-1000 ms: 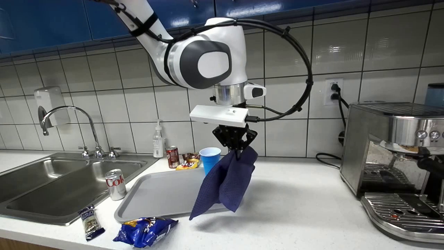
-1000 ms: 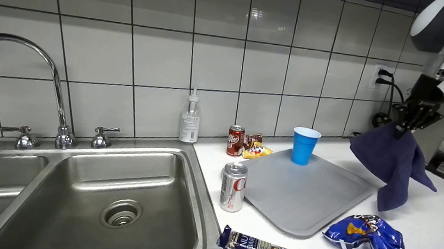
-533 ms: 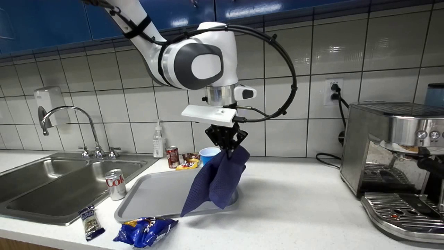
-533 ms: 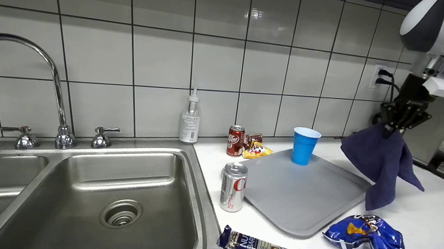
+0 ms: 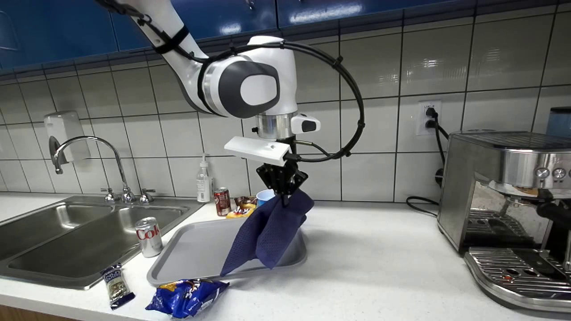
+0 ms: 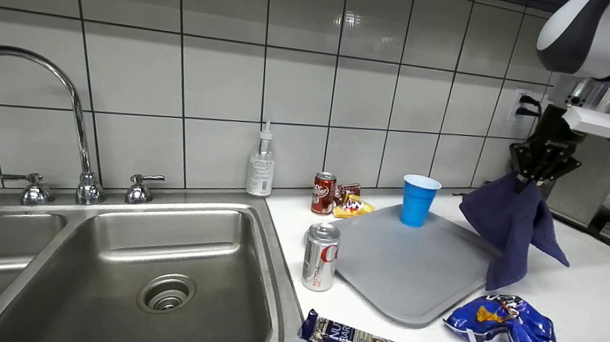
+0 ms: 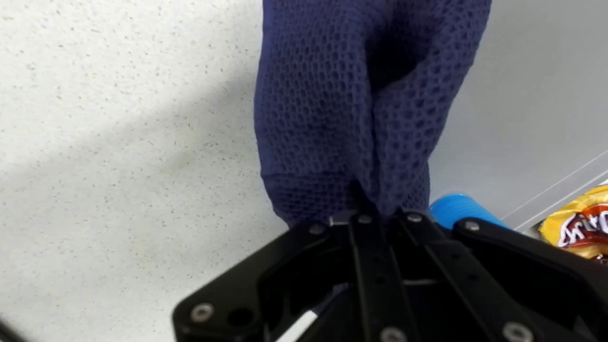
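Coffee machine (image 5: 513, 174): hard against the right edge in an exterior view, which looks from in front, across the worktop (image 5: 379, 258) at the tiled wall (image 5: 366, 178), turned leftward, far enough back for the bent arm (image 5: 254, 84).
Sink (image 6: 189, 244): big and close in an exterior view, camera right before it, peering down into it, slanting rightward along the tiled wall.
Cloth (image 7: 313, 109): almost on top of it here, wrist view gazing down along the fingers (image 7: 368, 237), which reach up from the bottom edge.
Tray (image 6: 414, 262) and blue cup (image 6: 417, 200): shared by all three views, only in part from the wrist; both exterior views also share sink and coffee machine.
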Robot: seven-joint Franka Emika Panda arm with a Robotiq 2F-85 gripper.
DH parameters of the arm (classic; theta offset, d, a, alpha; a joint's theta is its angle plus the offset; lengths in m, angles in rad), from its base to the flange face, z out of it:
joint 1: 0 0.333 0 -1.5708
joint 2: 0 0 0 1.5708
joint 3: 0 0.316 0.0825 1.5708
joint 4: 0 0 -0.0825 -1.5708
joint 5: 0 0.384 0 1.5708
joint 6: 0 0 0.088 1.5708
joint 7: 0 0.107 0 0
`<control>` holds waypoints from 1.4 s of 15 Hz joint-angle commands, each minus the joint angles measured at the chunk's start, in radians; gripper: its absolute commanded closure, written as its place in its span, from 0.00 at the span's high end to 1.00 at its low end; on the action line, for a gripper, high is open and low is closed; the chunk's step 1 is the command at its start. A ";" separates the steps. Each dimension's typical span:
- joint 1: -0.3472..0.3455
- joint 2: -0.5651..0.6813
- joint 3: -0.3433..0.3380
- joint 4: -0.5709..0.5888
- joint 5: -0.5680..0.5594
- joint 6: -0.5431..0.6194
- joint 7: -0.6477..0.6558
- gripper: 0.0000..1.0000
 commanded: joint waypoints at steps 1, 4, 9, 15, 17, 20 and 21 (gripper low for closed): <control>0.008 0.005 0.017 0.016 0.008 -0.024 0.060 0.01; 0.018 0.007 0.022 0.013 0.010 -0.025 0.094 0.01; 0.029 0.036 0.028 0.022 0.005 -0.024 0.166 0.01; 0.038 0.070 0.035 0.035 0.006 -0.030 0.247 0.01; 0.039 0.083 0.038 0.042 0.005 -0.036 0.276 0.01; 0.044 0.100 0.039 0.048 -0.001 -0.034 0.314 0.01; 0.046 0.106 0.039 0.049 -0.002 -0.032 0.323 0.01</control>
